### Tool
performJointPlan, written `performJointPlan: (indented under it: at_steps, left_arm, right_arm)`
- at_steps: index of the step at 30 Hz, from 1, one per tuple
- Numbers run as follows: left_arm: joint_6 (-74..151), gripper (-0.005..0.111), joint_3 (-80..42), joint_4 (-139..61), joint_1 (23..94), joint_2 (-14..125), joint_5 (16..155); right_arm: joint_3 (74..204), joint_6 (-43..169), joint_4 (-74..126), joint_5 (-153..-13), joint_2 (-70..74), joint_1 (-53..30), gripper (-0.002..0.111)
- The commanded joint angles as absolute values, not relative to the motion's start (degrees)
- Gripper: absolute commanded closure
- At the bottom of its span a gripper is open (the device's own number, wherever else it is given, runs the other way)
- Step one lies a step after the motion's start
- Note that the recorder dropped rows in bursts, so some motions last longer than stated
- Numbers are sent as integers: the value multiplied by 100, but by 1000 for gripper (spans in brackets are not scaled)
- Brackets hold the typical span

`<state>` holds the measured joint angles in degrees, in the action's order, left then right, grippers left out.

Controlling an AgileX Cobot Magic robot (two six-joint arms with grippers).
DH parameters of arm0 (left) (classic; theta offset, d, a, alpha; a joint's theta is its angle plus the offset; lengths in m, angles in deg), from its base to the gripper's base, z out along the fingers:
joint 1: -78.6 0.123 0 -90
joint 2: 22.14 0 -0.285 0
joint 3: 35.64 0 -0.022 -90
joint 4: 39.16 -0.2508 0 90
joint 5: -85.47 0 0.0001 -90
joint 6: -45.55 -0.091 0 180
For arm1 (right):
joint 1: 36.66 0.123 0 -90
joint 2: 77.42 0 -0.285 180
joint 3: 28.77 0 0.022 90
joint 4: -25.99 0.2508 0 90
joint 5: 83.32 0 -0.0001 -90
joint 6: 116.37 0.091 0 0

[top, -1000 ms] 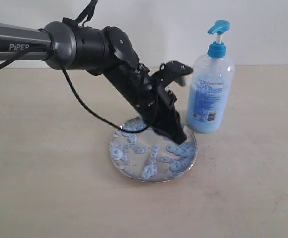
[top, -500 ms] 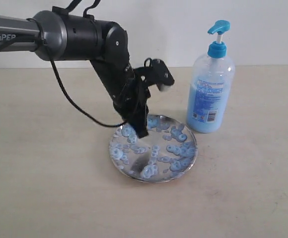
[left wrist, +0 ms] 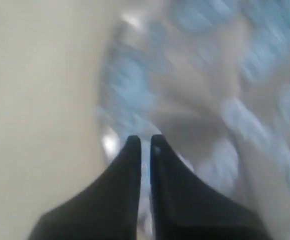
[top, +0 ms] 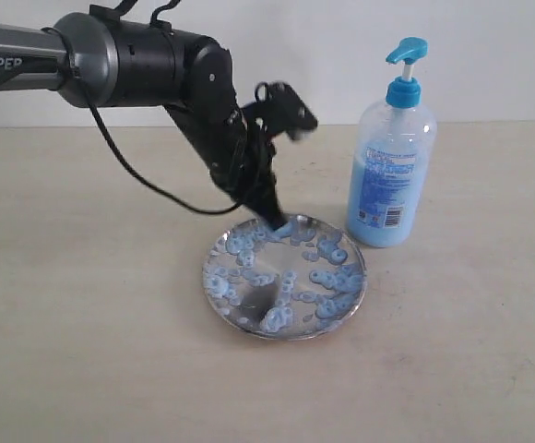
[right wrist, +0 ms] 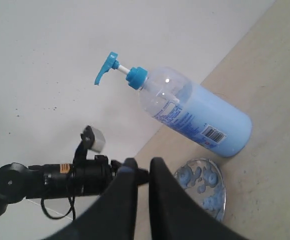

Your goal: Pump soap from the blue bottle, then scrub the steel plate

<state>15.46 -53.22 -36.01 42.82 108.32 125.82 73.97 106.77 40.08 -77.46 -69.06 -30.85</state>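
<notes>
The steel plate [top: 254, 309] lies on the table, dotted with pale-blue soap [top: 327, 277] blobs. Beside it, at its right, the blue bottle [top: 392, 157] stands upright with its pump head up. My left gripper [top: 277, 221] points down onto the plate's far-left part, shut, with only a thin slit between its black fingers [left wrist: 132, 150] and nothing held. The left wrist view is blurred and shows the plate [left wrist: 195, 115] close below. My right gripper [right wrist: 143, 162] is shut and empty, looking across the table from the side at the bottle [right wrist: 200, 115] and plate [right wrist: 200, 196]. It is outside the exterior view.
The left arm [top: 148, 60] comes in from the upper left with a black cable [top: 157, 189] looping down toward the plate. A pale wall [top: 323, 37] closes the table's far side. Bare tabletop [top: 83, 323] surrounds the plate.
My left gripper has swept from the plate's right side across to its left, then up to the far-left rim. Bottle and plate have stayed put.
</notes>
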Motion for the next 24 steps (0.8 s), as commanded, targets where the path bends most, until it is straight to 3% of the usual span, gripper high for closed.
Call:
performJointPlan:
  at_steps: [1, 5, 8, 11, 14, 16, 20, 24]
  left_arm:
    - [2896, 103, -5341, -2308, 4211, 10808, 11654]
    - [895, 103, -5330, -2495, 4211, 10796, 14180]
    - [802, 103, -5279, -3708, 4335, 10796, 15465]
    - [2022, 103, -5353, -4461, 4448, 10796, 14357]
    - [3483, 103, -5378, -3274, 4500, 10796, 12998]
    - [2302, 103, -5378, -1964, 4472, 10796, 13203]
    - [405, 103, -5364, -998, 4471, 10766, 15335]
    - [1233, 103, -4875, -1716, 4587, 10245, 14719]
  right_arm:
    - [7401, 10662, 4001, -7754, -6898, -3095, 104]
    - [7401, 10662, 4001, -7754, -6898, -3095, 104]
    - [7401, 10662, 4001, -7754, -6898, -3095, 104]
    - [7401, 10662, 4001, -7754, -6898, -3095, 104]
    - [7401, 10662, 4001, -7754, -6898, -3095, 104]
    - [7401, 10662, 4001, -7754, -6898, -3095, 104]
    - [7401, 10662, 4001, -7754, -6898, -3095, 104]
    - [7401, 10662, 4001, -7754, -6898, -3095, 104]
